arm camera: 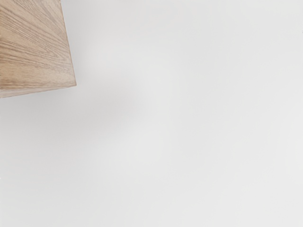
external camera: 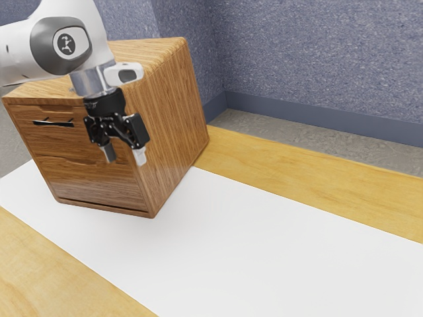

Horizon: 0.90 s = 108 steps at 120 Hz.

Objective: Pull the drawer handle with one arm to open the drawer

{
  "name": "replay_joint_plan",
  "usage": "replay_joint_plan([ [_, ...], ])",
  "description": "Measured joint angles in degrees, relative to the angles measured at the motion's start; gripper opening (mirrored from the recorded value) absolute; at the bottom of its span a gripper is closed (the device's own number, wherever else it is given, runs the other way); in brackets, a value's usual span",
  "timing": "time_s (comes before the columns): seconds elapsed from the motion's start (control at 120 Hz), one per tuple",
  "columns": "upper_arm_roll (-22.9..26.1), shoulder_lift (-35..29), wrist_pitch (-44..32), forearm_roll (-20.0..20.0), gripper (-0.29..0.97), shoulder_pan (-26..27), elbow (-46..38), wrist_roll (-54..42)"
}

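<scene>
Gripper (external camera: 123,155) hangs with fingers spread wide, pinching nothing, by the wooden cabinet's (external camera: 165,99) front corner, near the black handle (external camera: 54,123).

Bare rendered test room, lab-like. Upper right of the frame: speckled blue-grey walls (external camera: 317,46) meet in a corner above dark skirting (external camera: 317,113) and grey floor (external camera: 297,132). My bench is a wooden table (external camera: 330,185) with a white mat (external camera: 251,244) carrying one drawer cabinet (external camera: 165,86).

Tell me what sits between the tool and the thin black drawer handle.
Nothing: the exterior view shows only bare brown wooden drawer front between the black two-finger tool and the thin black handle.
</scene>
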State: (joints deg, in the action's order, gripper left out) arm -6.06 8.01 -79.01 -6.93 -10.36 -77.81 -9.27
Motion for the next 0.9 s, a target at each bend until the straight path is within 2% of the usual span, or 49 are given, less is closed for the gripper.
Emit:
replay_joint_plan([
  [0.133,0.0,-0.1,-0.8,0.0,0.68,0.0,0.3,-0.7],
  [0.167,-0.2,-2.6,-1.0,0.0,0.68,0.3,2.9,-1.6],
  [0.25,-0.3,-7.9,-2.4,-1.3,0.68,-0.3,6.5,-7.0],
  [0.375,-1.9,-9.2,-2.9,-2.8,0.68,-0.6,7.1,-15.7],
  [0.475,-1.7,-9.2,-2.6,0.5,0.68,-1.9,6.0,-24.1],
  [0.633,-1.8,-9.8,-5.3,5.4,0.68,-2.4,-0.3,-38.0],
  [0.783,-1.2,-17.0,-10.6,6.8,0.68,0.6,-8.7,-49.1],
  [0.9,2.1,-18.6,-13.3,9.9,0.68,1.2,-12.4,-56.4],
])
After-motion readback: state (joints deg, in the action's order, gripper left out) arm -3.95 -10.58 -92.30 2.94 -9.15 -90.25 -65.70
